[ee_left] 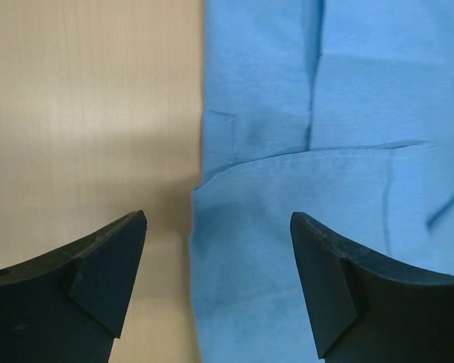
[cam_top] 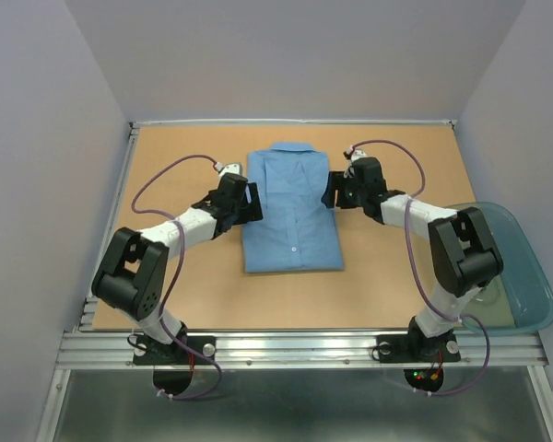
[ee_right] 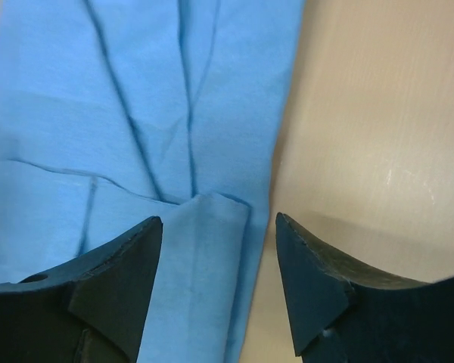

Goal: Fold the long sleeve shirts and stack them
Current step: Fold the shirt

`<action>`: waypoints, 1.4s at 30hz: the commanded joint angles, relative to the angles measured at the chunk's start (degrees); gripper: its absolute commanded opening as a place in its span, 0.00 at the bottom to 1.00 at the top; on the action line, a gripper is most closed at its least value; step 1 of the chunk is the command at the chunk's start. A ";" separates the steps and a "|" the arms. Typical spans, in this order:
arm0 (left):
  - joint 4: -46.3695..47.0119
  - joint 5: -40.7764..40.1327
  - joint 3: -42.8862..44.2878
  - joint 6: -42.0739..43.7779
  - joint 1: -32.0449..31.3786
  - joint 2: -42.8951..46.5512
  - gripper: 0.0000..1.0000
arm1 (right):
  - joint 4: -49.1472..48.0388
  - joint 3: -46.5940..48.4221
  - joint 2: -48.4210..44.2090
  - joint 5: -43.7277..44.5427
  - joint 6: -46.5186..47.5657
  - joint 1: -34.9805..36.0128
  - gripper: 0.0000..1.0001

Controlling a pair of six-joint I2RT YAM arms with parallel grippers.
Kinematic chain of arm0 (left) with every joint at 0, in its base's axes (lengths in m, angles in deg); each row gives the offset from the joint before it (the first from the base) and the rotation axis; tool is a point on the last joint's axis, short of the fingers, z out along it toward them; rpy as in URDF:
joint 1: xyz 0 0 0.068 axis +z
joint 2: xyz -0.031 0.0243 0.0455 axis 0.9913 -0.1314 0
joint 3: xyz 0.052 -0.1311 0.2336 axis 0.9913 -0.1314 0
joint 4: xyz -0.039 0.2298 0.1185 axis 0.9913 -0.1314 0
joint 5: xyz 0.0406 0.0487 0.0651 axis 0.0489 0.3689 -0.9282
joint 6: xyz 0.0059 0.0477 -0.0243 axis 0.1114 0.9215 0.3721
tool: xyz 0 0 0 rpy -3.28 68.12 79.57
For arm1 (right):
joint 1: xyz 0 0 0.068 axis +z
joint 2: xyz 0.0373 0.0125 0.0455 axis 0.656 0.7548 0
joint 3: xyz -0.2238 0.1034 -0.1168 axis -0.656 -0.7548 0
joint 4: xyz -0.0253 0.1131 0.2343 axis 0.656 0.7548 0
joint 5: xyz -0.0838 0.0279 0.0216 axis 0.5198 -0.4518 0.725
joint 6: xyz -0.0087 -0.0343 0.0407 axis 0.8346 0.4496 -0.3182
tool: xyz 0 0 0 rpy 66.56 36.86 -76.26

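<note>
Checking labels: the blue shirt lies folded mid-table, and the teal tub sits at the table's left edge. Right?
No. The teal tub sits at the table's right edge, as the top external view shows. The blue shirt does lie folded mid-table.

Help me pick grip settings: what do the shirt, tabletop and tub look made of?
Shirt: thin woven cloth, matte; it creases softly. Tabletop: probably wood or board, matte tan, faint grain. Tub: likely plastic, smooth and translucent teal.
</note>
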 commanded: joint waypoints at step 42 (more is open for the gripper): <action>2.45 8.35 3.24 4.44 -5.93 6.51 0.76 | 14.99 3.49 -13.84 5.38 -15.63 2.52 0.49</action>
